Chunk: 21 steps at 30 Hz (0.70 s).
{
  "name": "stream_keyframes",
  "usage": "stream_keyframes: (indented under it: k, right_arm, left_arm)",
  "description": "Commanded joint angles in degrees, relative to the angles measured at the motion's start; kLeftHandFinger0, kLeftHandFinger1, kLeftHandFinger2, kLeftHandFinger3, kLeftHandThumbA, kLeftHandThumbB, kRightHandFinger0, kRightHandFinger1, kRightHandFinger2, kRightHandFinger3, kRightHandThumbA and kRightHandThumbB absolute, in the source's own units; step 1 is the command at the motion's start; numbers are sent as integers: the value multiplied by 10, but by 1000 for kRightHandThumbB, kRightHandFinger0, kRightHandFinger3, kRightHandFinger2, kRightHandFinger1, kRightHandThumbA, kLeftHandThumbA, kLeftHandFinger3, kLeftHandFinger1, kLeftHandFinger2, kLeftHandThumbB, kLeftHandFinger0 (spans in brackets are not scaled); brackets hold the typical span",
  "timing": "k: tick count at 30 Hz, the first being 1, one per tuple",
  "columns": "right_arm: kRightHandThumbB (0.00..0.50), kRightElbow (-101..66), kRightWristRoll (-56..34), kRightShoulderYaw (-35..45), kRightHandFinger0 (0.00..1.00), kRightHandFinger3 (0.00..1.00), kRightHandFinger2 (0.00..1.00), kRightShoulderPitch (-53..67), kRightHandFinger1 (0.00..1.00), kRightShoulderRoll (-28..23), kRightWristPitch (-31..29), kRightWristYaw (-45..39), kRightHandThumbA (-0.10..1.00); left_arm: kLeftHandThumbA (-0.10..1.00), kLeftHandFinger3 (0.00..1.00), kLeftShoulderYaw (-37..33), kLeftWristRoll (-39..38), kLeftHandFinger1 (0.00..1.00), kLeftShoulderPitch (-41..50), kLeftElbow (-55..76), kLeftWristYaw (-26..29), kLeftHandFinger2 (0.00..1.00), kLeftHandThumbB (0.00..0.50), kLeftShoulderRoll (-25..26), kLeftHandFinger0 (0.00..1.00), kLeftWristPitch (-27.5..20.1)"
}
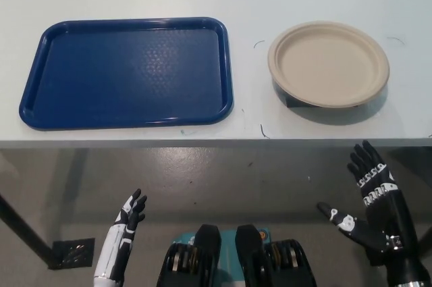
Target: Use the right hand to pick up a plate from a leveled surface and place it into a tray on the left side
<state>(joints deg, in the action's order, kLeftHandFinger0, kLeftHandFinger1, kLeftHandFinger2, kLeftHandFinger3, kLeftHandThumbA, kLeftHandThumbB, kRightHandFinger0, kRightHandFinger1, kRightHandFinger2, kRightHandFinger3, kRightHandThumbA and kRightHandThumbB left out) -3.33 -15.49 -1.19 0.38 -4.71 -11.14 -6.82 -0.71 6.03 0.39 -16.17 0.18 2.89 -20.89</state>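
A beige round plate [329,63] sits raised on a small dark block at the right of the white table. A dark blue tray [128,72] lies flat at the table's left with nothing in it. My black right hand [368,202] is open below the table's front edge, under the plate's side, fingers spread and pointing up. At the lower left my white left hand [128,223] rests open, also below the table edge. Neither hand touches anything.
The white table [250,3] spans the whole view, its front edge running across the middle. Below it is grey floor, with a dark table leg and foot plate [71,252] at the lower left.
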Motion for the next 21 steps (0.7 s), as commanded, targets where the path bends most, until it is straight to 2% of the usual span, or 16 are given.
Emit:
stream_keyframes:
  k: [1,2,3,8,21]
  right_arm:
    - [499,-91,-387,31,1000,1000,1000,-35,1000,0,214,-52,1000]
    - [480,-82,-457,42,1000,1000,1000,-43,1000,5,239,-58,1000]
    - [481,-79,-481,48,1000,1000,1000,-48,1000,9,249,-51,1000]
    - [475,-31,-553,80,1000,1000,1000,-75,1000,25,284,-45,1000]
    - [454,26,-587,117,1000,1000,1000,-110,1000,65,309,-32,1000]
  left_arm:
    - [1000,1000,-6,15,1000,-11,5,9,1000,108,3,1000,-42]
    - [1000,1000,-6,15,1000,-12,5,9,1000,108,3,1000,-42]
    - [1000,1000,-6,14,1000,-13,4,9,1000,106,3,1000,-43]
    - [1000,1000,-4,10,1000,-17,4,7,1000,115,3,1000,-36]
    - [1000,1000,-4,15,1000,-16,6,7,1000,126,6,1000,-27]
